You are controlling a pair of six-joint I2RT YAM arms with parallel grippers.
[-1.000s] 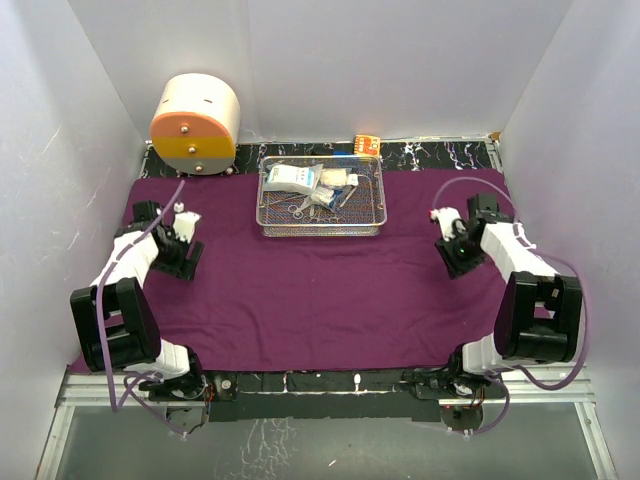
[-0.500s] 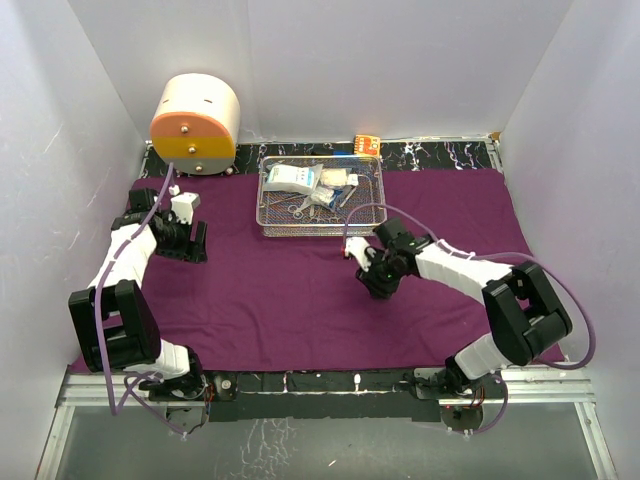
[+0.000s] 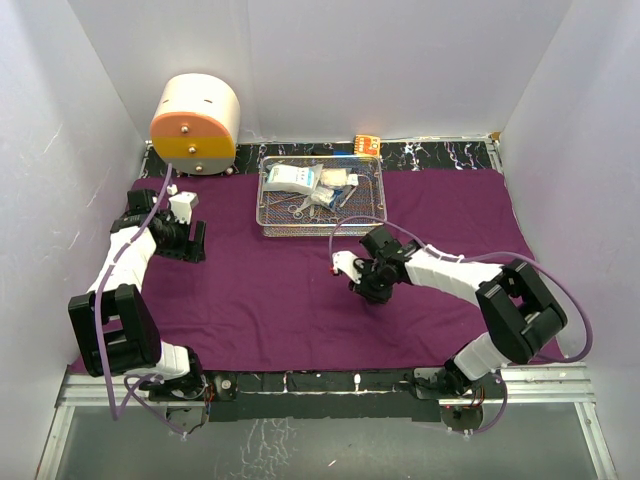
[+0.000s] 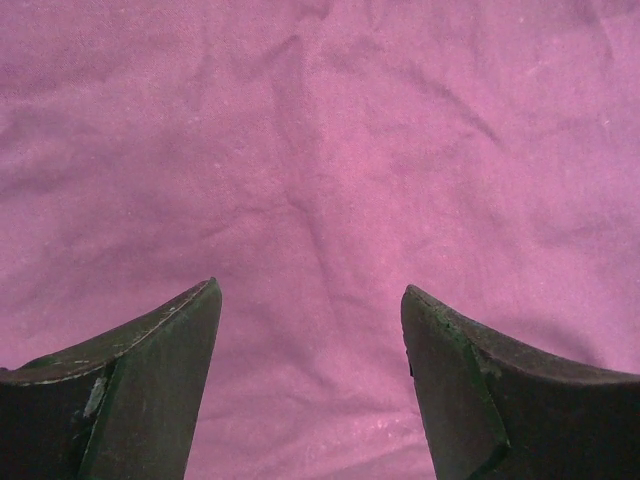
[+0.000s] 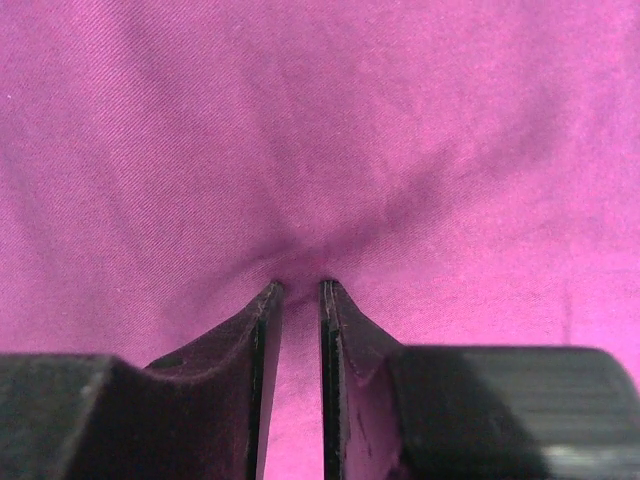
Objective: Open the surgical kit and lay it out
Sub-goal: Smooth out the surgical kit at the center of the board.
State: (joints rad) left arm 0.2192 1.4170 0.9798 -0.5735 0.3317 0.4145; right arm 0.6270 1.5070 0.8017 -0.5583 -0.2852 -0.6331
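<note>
- Two grippers sit low over the purple cloth wrap [image 3: 300, 310], spread flat; the wire-mesh tray [image 3: 322, 231] stands on it, far centre
- right gripper [image 5: 300, 287], mid-cloth, nips a small pucker between near-closed jaws; left gripper [image 4: 310, 292], far left, gapes empty
- draw the pinch gently outward; dragging could shift the tray

No writing can be read in any view. The blue-and-white packets [image 3: 293, 178] in the wire tray [image 3: 322, 231] and the small orange item [image 3: 366, 143] at the back of the tabletop [image 3: 440, 155] are too small to make out. The purple cloth [image 3: 300, 300] and round drum [image 3: 195, 125] show no legible lettering.
</note>
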